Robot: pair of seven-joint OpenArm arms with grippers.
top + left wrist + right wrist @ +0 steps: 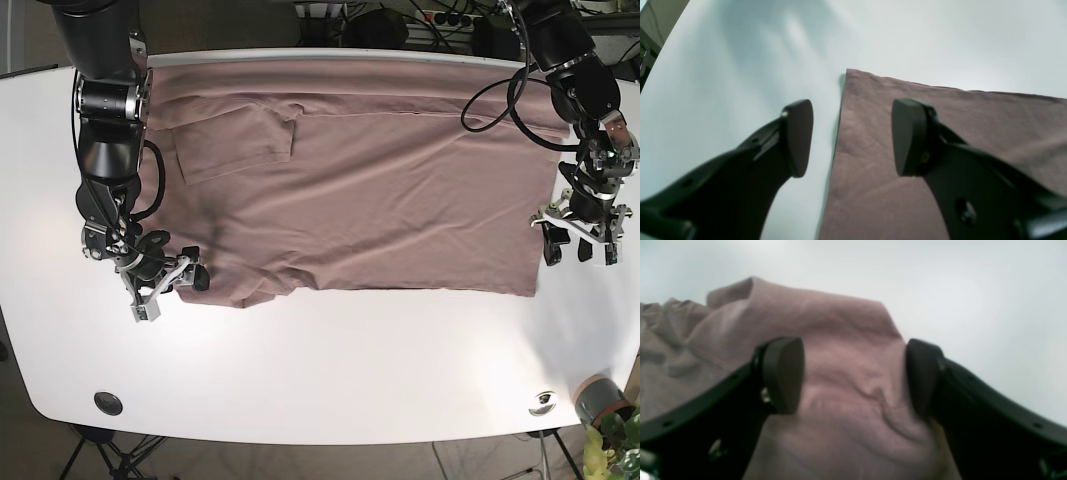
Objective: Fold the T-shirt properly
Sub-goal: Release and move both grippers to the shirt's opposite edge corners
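Observation:
A mauve T-shirt (pixel 350 190) lies spread flat across the white table (pixel 330 370), with one sleeve folded in at the back left. My left gripper (pixel 580 252) is open at the shirt's right edge near its front corner. In the left wrist view it (pixel 853 138) straddles that edge, one finger over the cloth (pixel 940 113), the other over bare table. My right gripper (pixel 165 293) is open at the shirt's front left corner. In the right wrist view it (pixel 853 376) stands around a wrinkled bunch of cloth (pixel 846 340), not closed on it.
A metal can (pixel 597 398) and a plant (pixel 620 450) sit at the table's front right corner. Two round grommets (pixel 107 402) (pixel 543 402) lie near the front edge. Cables (pixel 490 95) hang from the arm at the back right.

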